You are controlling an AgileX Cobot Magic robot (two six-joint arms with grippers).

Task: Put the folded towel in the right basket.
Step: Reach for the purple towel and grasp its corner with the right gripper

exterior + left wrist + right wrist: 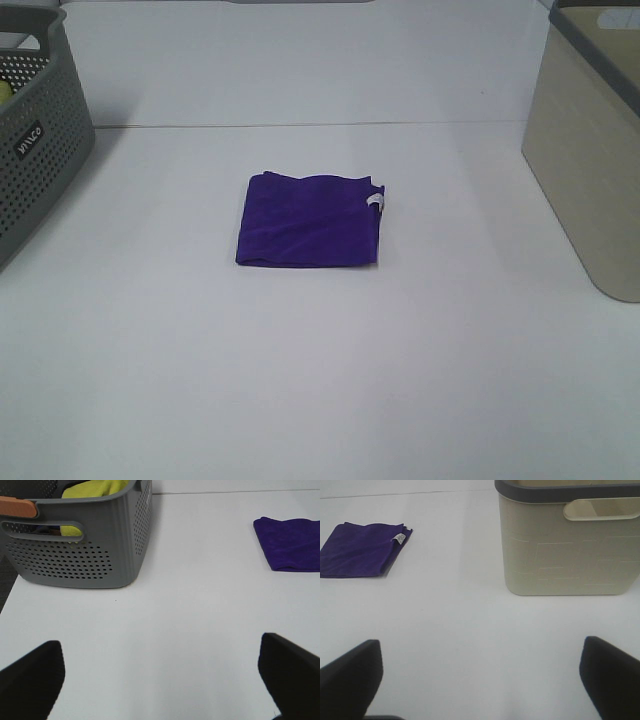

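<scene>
Folded purple towel (310,222), centre frame on the bench (300,380): soft, light, likely floppy; pinch its thick folded edge. Left gripper (162,680) and right gripper (482,680) spread wide, empty.

Lab setup — white table (300,400), beige basket (585,170)

One folded purple cloth towel (308,222) is lying on one white tabletop (320,380). Two baskets are standing: one grey perforated plastic basket (40,150), one beige solid-walled plastic basket (585,160). One yellow cloth (95,489) is showing.
</scene>
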